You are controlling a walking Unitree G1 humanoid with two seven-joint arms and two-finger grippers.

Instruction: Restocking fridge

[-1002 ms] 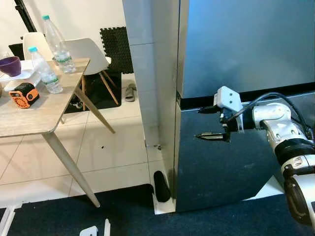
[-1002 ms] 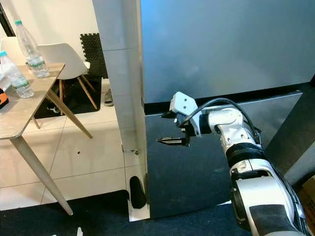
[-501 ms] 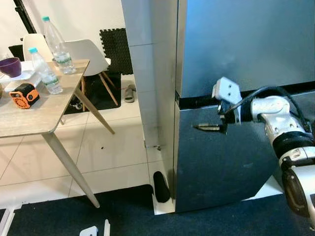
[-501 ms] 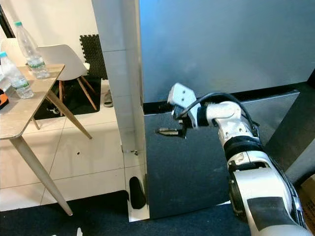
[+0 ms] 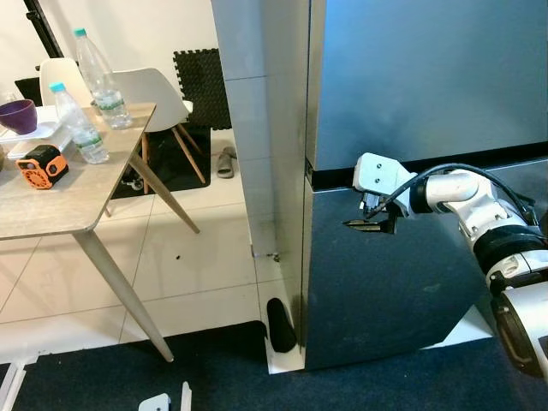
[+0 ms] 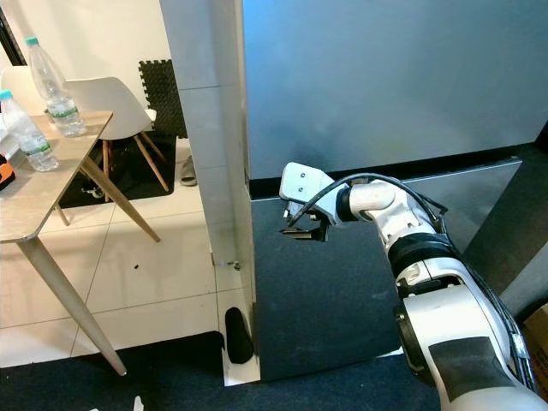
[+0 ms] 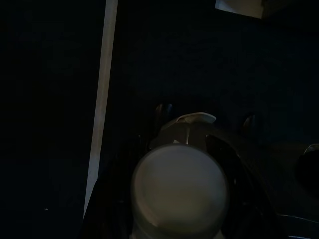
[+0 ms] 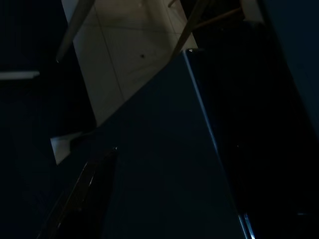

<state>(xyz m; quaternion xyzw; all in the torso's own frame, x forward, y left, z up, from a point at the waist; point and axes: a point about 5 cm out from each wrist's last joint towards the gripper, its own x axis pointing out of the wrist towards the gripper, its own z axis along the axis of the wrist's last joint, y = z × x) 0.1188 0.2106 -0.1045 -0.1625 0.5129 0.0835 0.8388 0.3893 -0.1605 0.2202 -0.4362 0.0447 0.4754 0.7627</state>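
Two water bottles (image 5: 80, 124) wait on the surface (image 5: 60, 201), well apart from the shut fridge (image 5: 411, 171). My right end effector (image 5: 370, 224), fingers wide open and empty, hovers at the door seam; opening and loading remain.

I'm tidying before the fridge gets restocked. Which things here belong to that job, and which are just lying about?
Job: fridge, lower door, right gripper, two water bottles.

Lying about: purple bowl, orange tape measure, white chair, sandal.
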